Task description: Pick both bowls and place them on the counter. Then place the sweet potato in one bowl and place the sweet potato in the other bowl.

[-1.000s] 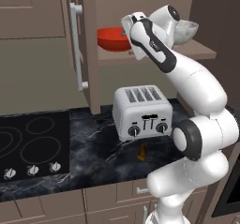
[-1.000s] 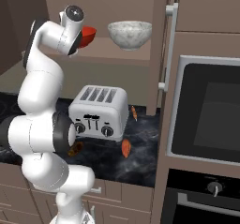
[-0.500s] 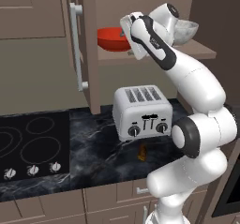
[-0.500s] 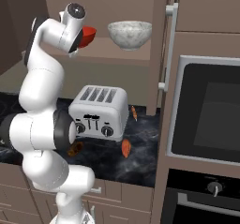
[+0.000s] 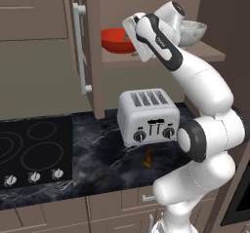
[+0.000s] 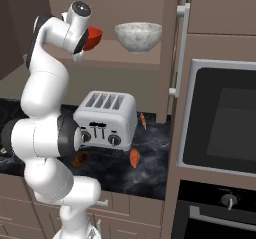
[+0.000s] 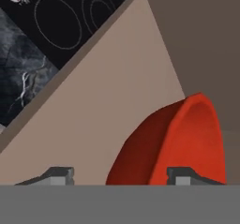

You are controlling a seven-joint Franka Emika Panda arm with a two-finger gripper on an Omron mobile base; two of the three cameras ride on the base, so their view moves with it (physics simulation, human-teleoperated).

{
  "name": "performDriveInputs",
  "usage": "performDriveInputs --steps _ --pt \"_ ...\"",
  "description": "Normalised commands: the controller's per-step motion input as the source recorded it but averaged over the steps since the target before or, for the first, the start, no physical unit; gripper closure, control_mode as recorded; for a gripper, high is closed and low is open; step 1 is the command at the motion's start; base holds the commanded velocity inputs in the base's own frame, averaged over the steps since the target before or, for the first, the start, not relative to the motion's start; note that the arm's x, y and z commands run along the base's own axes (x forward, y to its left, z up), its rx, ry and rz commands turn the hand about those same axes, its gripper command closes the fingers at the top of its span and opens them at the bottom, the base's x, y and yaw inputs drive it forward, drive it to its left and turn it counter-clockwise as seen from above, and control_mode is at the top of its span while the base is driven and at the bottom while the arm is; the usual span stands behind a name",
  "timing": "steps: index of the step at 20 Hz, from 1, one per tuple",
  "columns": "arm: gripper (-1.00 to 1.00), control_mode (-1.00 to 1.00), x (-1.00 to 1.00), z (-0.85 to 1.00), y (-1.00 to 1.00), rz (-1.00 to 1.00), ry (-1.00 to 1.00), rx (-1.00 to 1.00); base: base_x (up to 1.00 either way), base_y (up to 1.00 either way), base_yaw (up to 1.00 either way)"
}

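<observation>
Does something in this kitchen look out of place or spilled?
Yes. Sweet potatoes lie loose on the bare counter around the toaster, not in any dish. Both bowls, red and marbled, sit upright on the open cabinet shelf. Nothing looks spilled or broken.

My arm stretched a little further into the open cabinet since a second ago, bringing my hand (image 7: 119, 176) closer around the rim of the red bowl (image 5: 116, 38) on the shelf (image 5: 161, 56). My fingers (image 7: 185, 175) began drawing together from their widest spread, one on each side of the rim.
</observation>
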Motion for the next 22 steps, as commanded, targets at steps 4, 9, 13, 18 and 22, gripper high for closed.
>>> performDriveInputs --steps 4,9,13,18,22 --pt "1.0 -1.0 0.24 -0.16 0.06 0.06 -0.02 -0.03 0.0 0.0 0.0" --pt "1.0 -1.0 0.23 -0.14 0.07 0.06 -0.01 -0.03 0.0 0.0 0.0" --pt "1.0 -1.0 0.03 -0.09 0.04 0.05 -0.04 -0.01 0.0 0.0 0.0" --pt "1.0 -1.0 -0.18 -0.1 0.0 0.02 -0.08 0.0 0.0 0.0 0.0" --pt "1.0 -1.0 -0.34 -0.05 0.01 0.0 -0.1 0.0 0.0 0.0 0.0"
